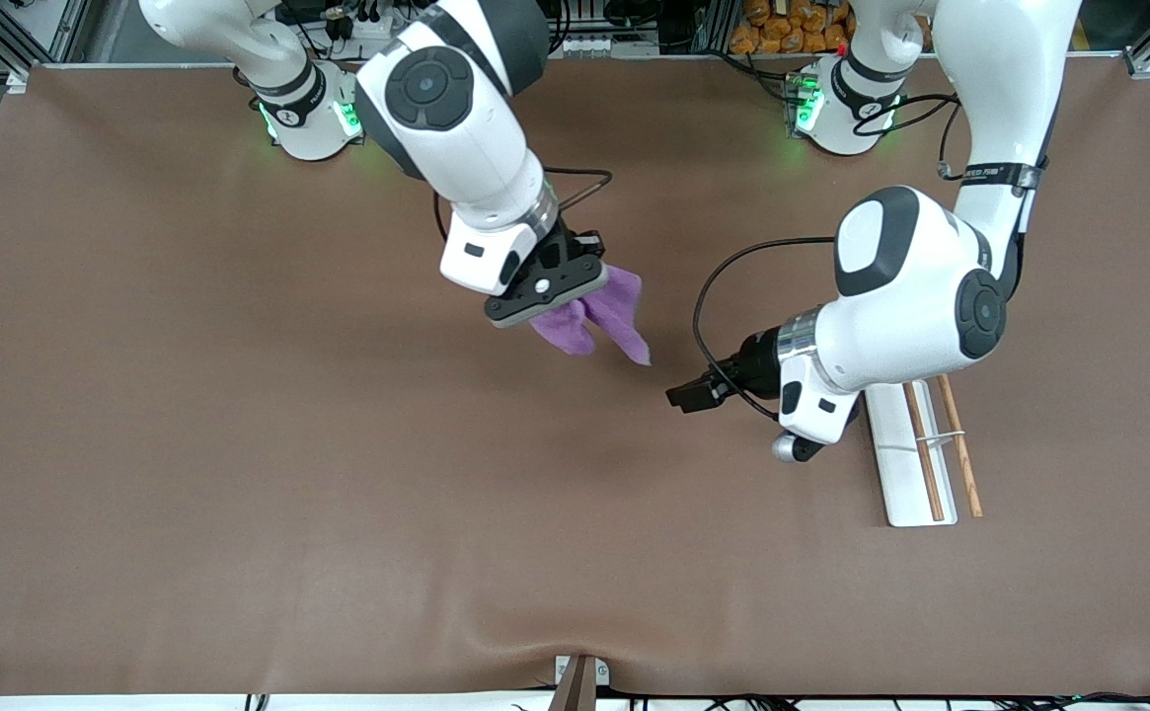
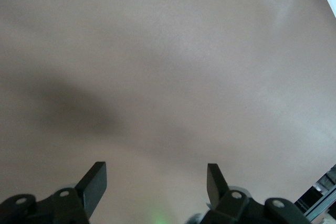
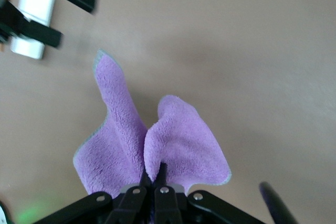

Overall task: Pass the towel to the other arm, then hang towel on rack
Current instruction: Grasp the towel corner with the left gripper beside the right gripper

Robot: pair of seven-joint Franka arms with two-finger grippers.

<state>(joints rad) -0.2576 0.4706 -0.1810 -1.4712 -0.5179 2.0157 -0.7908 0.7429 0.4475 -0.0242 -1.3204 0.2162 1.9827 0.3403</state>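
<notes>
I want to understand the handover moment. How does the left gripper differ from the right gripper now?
The right gripper is shut on the purple towel, which hangs from it above the table; the left gripper is open and holds nothing. The right gripper points downward, while the left gripper points down at a slant, aimed toward the towel, next to the rack. Both are black two-finger grippers raised off the table.
</notes>
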